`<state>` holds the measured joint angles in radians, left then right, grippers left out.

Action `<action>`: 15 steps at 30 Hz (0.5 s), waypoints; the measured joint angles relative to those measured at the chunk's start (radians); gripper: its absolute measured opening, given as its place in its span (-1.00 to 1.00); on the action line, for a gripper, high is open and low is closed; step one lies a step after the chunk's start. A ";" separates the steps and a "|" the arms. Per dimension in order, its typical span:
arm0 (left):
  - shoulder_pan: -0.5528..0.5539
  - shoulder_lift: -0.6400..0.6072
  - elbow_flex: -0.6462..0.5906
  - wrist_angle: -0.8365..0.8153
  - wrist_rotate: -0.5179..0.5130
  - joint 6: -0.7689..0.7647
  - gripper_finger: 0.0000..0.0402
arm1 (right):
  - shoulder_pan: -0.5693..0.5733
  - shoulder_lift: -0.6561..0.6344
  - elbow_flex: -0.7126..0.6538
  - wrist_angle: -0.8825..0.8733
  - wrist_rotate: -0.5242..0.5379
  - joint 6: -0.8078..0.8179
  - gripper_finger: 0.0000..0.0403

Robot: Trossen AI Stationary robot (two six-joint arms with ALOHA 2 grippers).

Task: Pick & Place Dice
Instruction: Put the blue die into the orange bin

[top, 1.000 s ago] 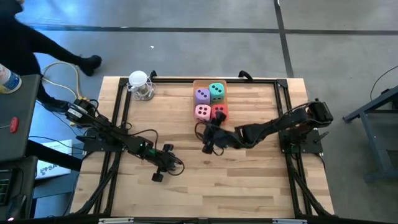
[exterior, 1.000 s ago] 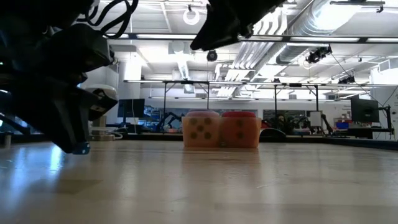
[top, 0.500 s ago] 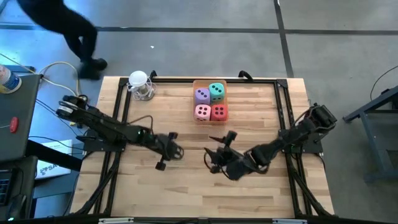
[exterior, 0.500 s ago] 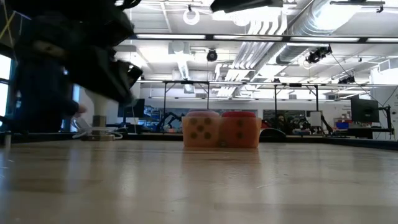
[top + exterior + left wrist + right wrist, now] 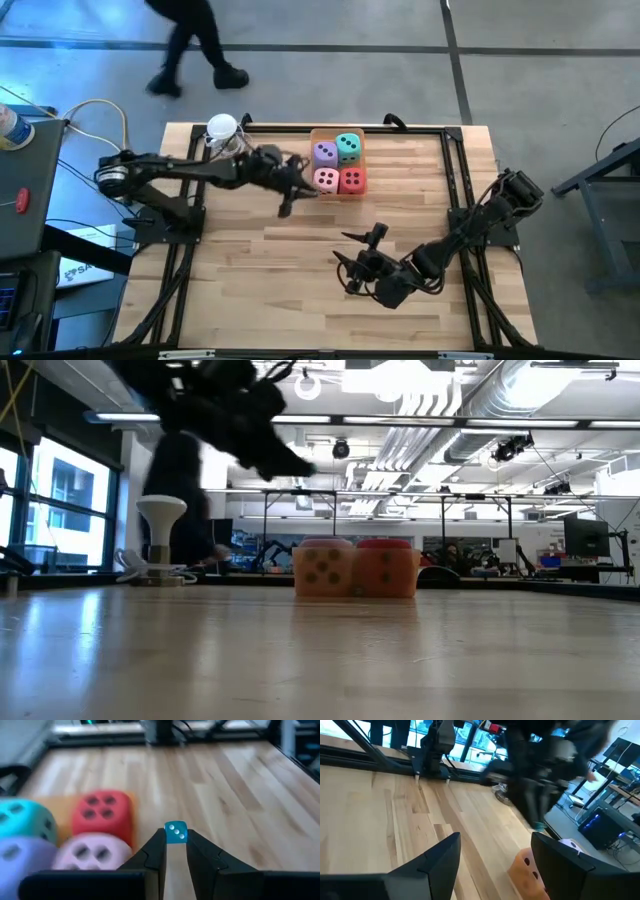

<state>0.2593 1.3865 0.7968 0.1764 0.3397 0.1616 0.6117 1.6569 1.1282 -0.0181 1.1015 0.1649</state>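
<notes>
Four soft dice sit as a square in a shallow orange tray [image 5: 312, 133] at the far middle of the table: purple [image 5: 325, 153], teal [image 5: 348, 148], pink [image 5: 325, 180] and red [image 5: 352, 180]. My left gripper [image 5: 297, 190] hovers just left of the pink die [image 5: 92, 855], shut on a tiny blue cube [image 5: 175, 832] with white pips. My right gripper [image 5: 358, 250] is open above the near middle of the table, apart from everything. The low view shows the two near dice [image 5: 355, 568] inside the tray. My left gripper pinches the tiny blue cube [image 5: 175, 832] between its two fingertips [image 5: 159, 845], one on each opposite side face. The fingers reach from the table's left, slanting down. The cube is lifted clear of the table, beside the pink and red dice.
A white round-topped stand [image 5: 223, 132] is at the far left of the table. A black frame [image 5: 440, 130] runs along the table's edges. A person [image 5: 195, 45] walks on the floor beyond the far edge. Bare wood lies across the near half [image 5: 280, 290].
My left gripper has swung from the near left of the table up and toward the far edge, ending beside the pink die. My right gripper has drawn back from the dice toward the near edge. The person has walked rightward beyond the far edge.
</notes>
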 joint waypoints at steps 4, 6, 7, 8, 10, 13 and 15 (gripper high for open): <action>0.031 0.140 0.099 0.068 0.010 0.014 -0.74 | 0.000 0.000 0.000 0.000 0.000 0.035 0.17; 0.040 0.219 0.153 0.068 0.012 0.062 -0.74 | 0.000 0.000 0.000 0.001 -0.001 0.049 0.17; 0.045 0.251 0.175 0.067 0.008 0.083 -0.74 | 0.000 0.000 0.000 0.002 -0.002 0.057 0.17; 0.052 0.278 0.195 0.068 0.005 0.090 -0.74 | 0.000 0.000 0.000 0.005 -0.003 0.067 0.17; 0.067 0.336 0.233 0.105 0.005 0.067 -0.74 | 0.004 0.000 0.000 0.008 -0.003 0.075 0.17; 0.089 0.407 0.266 0.188 0.004 0.025 -0.74 | 0.011 0.000 0.000 0.008 -0.003 0.075 0.17; 0.103 0.442 0.281 0.241 0.004 0.025 -0.73 | 0.016 0.000 0.000 0.008 -0.004 0.071 0.17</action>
<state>0.3619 1.8288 1.0777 0.4177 0.3435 0.1869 0.6277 1.6569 1.1282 -0.0104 1.0970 0.2356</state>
